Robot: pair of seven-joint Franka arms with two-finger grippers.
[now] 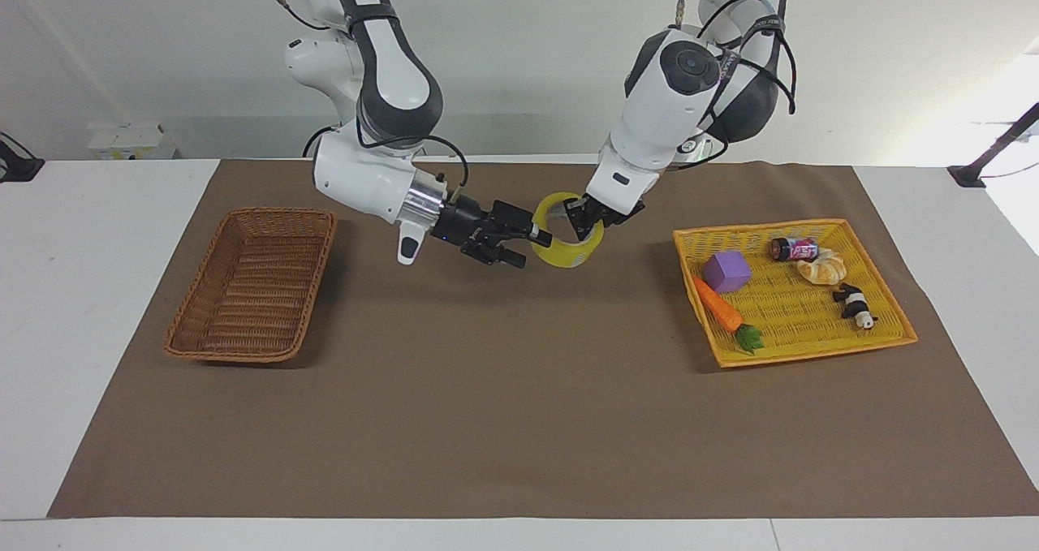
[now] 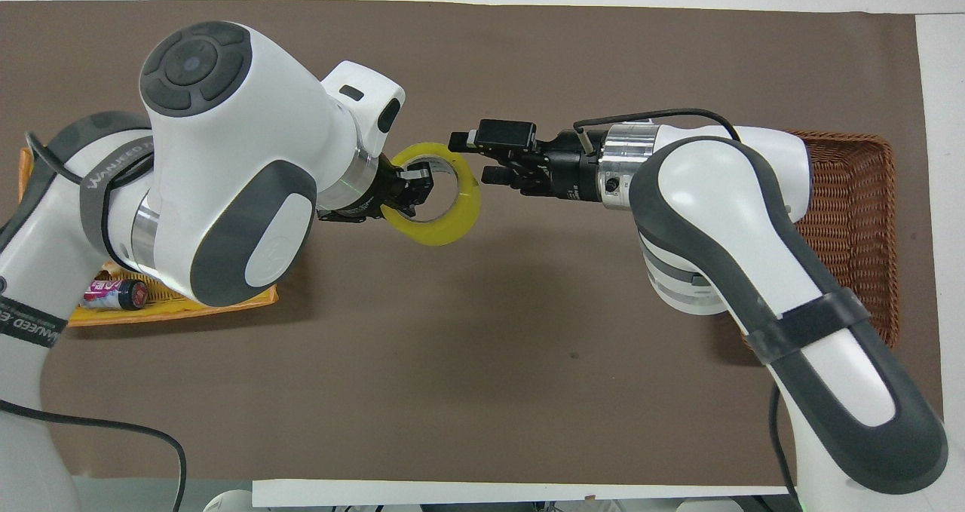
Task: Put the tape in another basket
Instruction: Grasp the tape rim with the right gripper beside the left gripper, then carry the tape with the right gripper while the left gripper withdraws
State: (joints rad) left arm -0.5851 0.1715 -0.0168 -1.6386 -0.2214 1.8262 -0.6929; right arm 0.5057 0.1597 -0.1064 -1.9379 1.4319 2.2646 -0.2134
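The tape (image 1: 567, 242) hangs over mid-tabletop, clamped by the left pincer (image 1: 583, 221). The right pincer (image 1: 524, 247) is spread at its rim — close squarely on the ring before the left lets go.

- A grey strap (image 2: 113, 176) around the left arm carries pale capital letters. They read "WANJEED" in the overhead view, and the rest of the word runs out of sight under the arm's white shell.
- A second strap (image 2: 26, 323) lower on the same arm, at the picture's edge, shows the same lettering cut off, roughly "…NJEED".
- The small can (image 2: 113, 293) lying in the yellow tray has a pink and purple label with white print, which is too small to read.
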